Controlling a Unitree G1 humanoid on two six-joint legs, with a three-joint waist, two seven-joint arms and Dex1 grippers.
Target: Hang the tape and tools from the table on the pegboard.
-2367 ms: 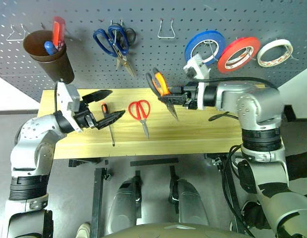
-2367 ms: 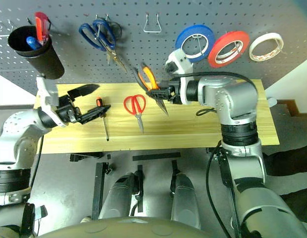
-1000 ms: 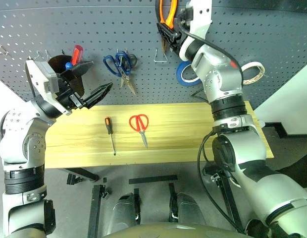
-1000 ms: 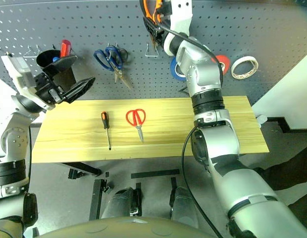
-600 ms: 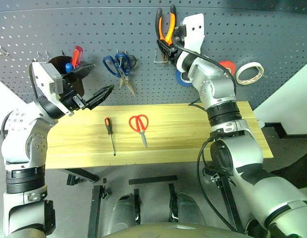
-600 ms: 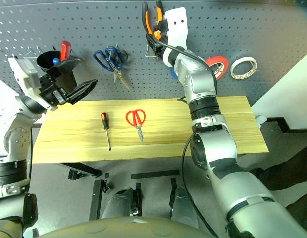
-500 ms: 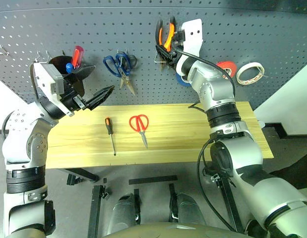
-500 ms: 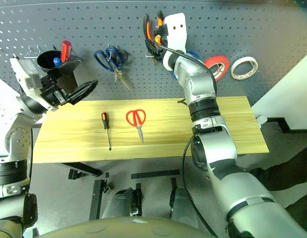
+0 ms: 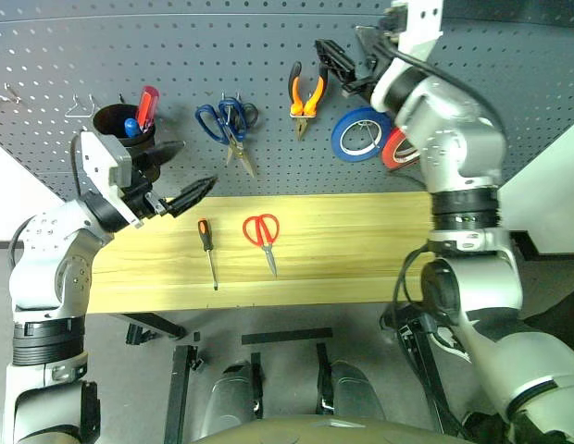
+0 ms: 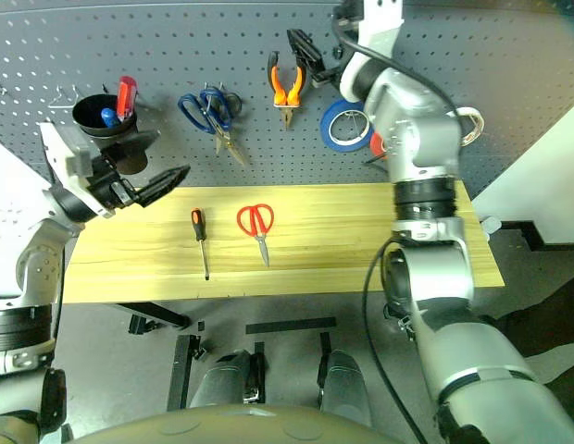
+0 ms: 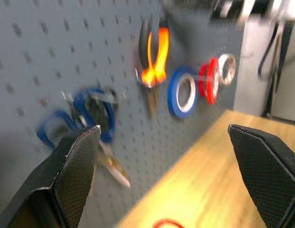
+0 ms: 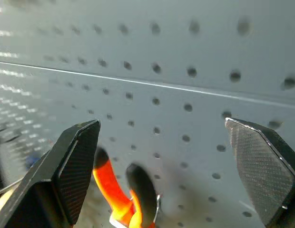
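Now that the pliers point(image 9: 303, 88) hang on the pegboard point(image 9: 176, 55), the released right pincer point(image 9: 347, 63) should back straight off; the left pincer point(image 9: 176, 176), spread empty, hovers high above the worktop, by the dark cup at left.
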